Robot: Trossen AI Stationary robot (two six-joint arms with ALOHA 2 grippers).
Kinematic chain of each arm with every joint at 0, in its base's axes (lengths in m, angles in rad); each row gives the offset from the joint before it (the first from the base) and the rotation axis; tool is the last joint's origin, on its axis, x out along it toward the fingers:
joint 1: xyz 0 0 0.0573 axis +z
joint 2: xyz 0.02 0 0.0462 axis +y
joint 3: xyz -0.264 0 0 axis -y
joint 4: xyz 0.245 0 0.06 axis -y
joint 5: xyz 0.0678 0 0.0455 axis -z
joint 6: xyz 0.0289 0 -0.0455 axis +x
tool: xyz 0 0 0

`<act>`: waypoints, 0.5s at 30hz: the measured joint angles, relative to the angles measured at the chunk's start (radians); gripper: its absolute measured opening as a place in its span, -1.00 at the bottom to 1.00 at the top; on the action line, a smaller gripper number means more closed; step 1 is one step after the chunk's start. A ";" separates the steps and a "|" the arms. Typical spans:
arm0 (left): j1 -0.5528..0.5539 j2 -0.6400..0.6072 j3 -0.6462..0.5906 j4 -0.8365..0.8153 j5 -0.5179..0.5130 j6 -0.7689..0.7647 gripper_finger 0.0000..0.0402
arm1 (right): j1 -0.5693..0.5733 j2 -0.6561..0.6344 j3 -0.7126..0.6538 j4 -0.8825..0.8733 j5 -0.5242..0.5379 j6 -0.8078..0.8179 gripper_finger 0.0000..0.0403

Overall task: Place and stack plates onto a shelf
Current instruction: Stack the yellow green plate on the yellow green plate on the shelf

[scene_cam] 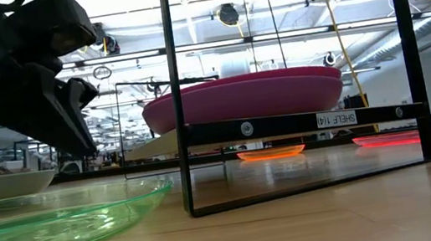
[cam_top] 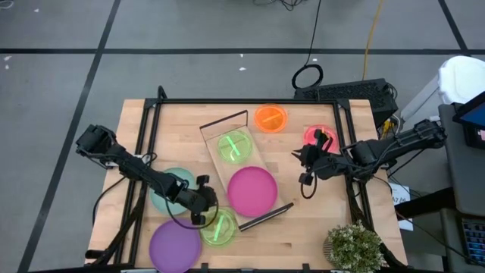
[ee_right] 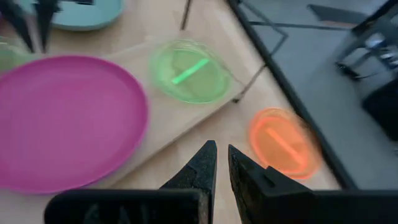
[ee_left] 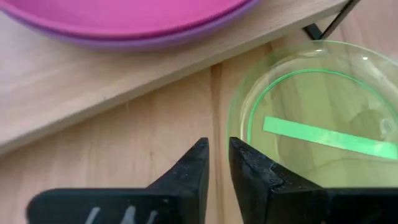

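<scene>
The shelf (cam_top: 259, 161) lies slantwise mid-table. It carries a magenta plate (cam_top: 252, 189) at its near end and a small green plate (cam_top: 235, 145) at its far end. A second green plate (cam_top: 220, 227) rests flat on the table beside the shelf's near left corner. My left gripper (cam_top: 201, 215) is slightly open and hovers just above this plate's rim (ee_left: 239, 109), clear of it in the low view (scene_cam: 83, 143). My right gripper (cam_top: 304, 180) is shut and held in the air to the right of the shelf.
A teal plate (cam_top: 170, 186) and a purple plate (cam_top: 174, 244) lie at the near left. The orange plate (cam_top: 270, 117) and pink plate (cam_top: 318, 136) lie at the far right. A potted plant (cam_top: 355, 246) stands at the near right corner. A black frame (cam_top: 227, 101) borders the table.
</scene>
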 joint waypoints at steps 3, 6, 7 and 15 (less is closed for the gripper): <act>0.002 0.000 0.000 0.000 0.006 -0.045 -0.52 | 0.000 0.000 -0.010 0.036 -0.049 0.003 -0.87; 0.002 0.000 0.000 -0.001 0.007 -0.064 -0.36 | 0.000 0.000 -0.050 0.104 -0.062 0.003 -0.87; 0.002 0.000 0.000 -0.001 0.006 -0.071 -0.31 | 0.000 0.000 -0.067 0.134 -0.062 0.003 -0.87; 0.015 0.015 -0.001 -0.026 0.010 -0.160 0.05 | -0.001 0.000 -0.139 0.266 -0.062 -0.067 -0.87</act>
